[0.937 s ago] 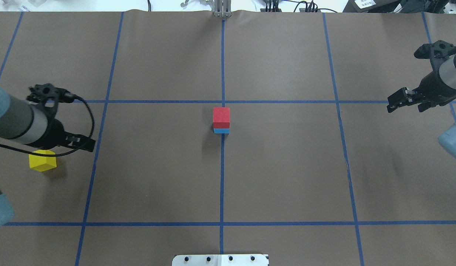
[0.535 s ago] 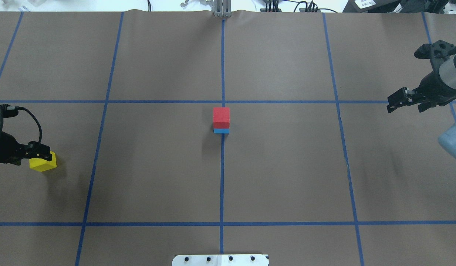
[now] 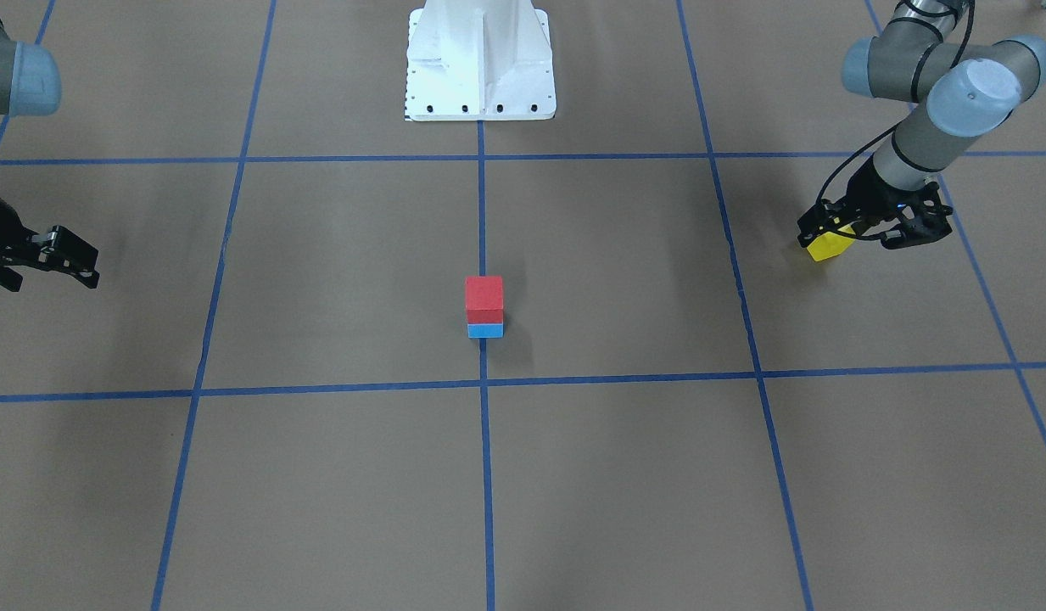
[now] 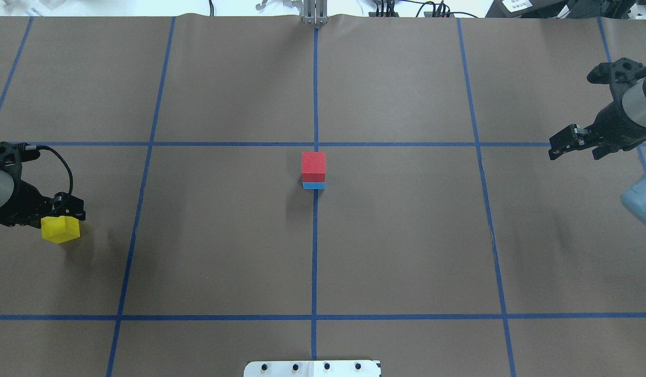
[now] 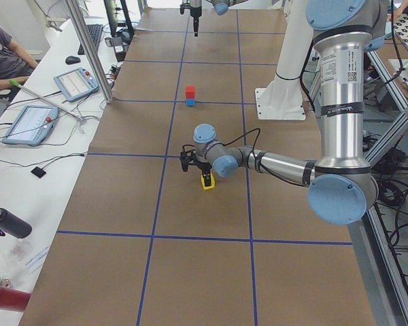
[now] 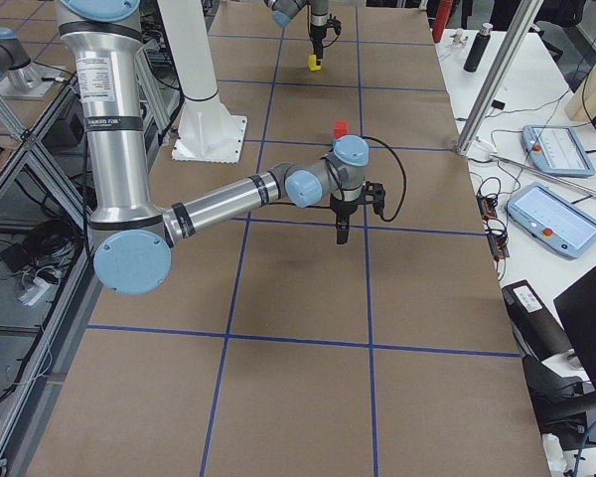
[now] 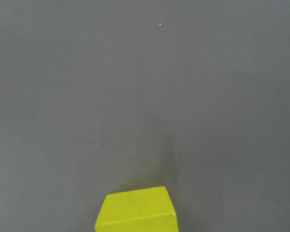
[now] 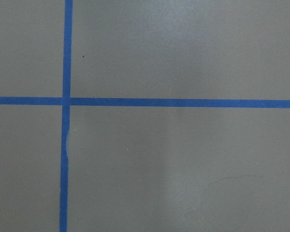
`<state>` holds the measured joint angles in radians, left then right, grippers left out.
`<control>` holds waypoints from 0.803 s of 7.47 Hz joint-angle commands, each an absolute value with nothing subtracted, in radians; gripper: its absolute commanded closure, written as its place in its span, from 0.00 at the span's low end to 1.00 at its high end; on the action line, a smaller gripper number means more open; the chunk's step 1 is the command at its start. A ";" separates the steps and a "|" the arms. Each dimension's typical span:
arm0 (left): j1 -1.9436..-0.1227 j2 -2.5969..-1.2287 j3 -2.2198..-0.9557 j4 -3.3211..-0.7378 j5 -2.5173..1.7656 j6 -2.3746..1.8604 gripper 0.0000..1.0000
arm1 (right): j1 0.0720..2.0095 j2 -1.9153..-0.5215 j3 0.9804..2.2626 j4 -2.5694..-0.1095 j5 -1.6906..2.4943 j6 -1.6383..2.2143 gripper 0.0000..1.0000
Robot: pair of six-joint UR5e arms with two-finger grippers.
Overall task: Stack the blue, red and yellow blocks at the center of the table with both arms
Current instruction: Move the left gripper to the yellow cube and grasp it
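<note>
At the table's centre the red block [image 4: 313,163] [image 3: 483,294] sits squarely on the blue block [image 4: 314,185] [image 3: 485,330]. The yellow block [image 4: 61,229] [image 3: 828,244] [image 5: 207,181] lies on the table far to the robot's left. It fills the bottom edge of the left wrist view [image 7: 136,209]. My left gripper [image 4: 71,209] [image 3: 866,233] hangs open just over it, low, and the block is not lifted. My right gripper [image 4: 574,146] [image 3: 52,259] is open and empty over bare table [image 8: 183,159] at the far right.
The white base plate [image 4: 312,368] [image 3: 480,59] stands at the robot's edge of the table. Beyond the far edge are a bench with tablets [image 5: 30,122] [image 6: 561,219] and a seated person [image 5: 3,54]. Blue tape lines [image 4: 315,89] mark the surface.
My left arm swung out to the left and came down at the yellow block, then edged slightly right. The block, the red-on-blue stack and the right arm have not moved.
</note>
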<state>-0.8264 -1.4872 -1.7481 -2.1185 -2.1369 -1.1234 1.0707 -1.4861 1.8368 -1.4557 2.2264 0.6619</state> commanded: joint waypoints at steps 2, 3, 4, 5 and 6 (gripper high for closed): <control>-0.827 -1.494 -1.720 -2.115 -2.140 -1.129 0.06 | 1.071 -1.483 1.838 -1.456 2.227 0.664 0.00; -0.827 -1.494 -1.723 -2.111 -2.143 -1.134 0.10 | 1.071 -1.483 1.838 -1.456 2.227 0.664 0.00; -0.827 -1.494 -1.726 -2.108 -2.146 -1.140 0.29 | 1.071 -1.483 1.838 -1.456 2.227 0.664 0.00; -0.825 -1.493 -1.721 -2.103 -2.145 -1.159 0.66 | 1.071 -1.483 1.838 -1.456 2.227 0.664 0.00; -0.825 -1.490 -1.717 -2.100 -2.146 -1.160 1.00 | 1.069 -1.483 1.838 -1.456 2.227 0.664 0.00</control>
